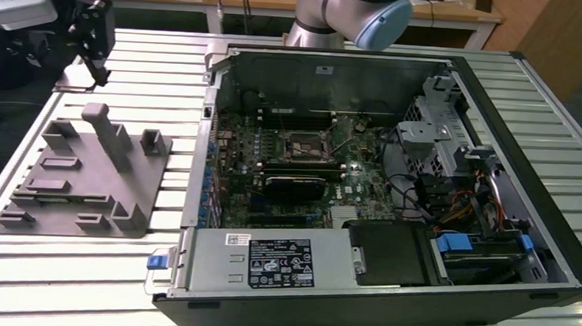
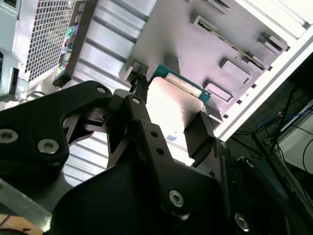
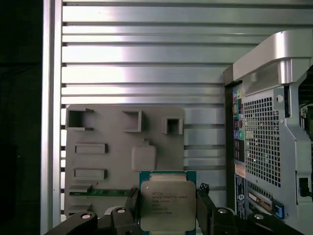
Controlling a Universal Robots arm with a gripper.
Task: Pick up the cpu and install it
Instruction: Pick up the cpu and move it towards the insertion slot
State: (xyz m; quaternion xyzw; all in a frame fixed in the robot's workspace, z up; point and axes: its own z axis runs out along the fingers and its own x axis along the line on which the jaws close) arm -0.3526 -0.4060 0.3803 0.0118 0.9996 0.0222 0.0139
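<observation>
The cpu (image 3: 167, 205) is a flat square chip with a silvery top and green edge, clamped between two black fingers (image 3: 203, 198). In the second wrist view the cpu (image 2: 172, 103) sits the same way, with my gripper (image 2: 171, 122) shut on its two sides. In the exterior view my gripper (image 1: 97, 66) hangs high at the far left, above the slatted table beyond the grey fixture block (image 1: 84, 176). The motherboard socket (image 1: 302, 145) lies inside the open computer case (image 1: 489, 120), well to the exterior view's right of my gripper.
The grey fixture block (image 3: 122, 142) with slots and posts lies below the held chip. The case's perforated rear panel (image 3: 264, 137) stands beside it. A power supply (image 1: 267, 261) and drive cage (image 1: 439, 140) crowd the case. The slatted aluminium table (image 1: 70, 286) extends around.
</observation>
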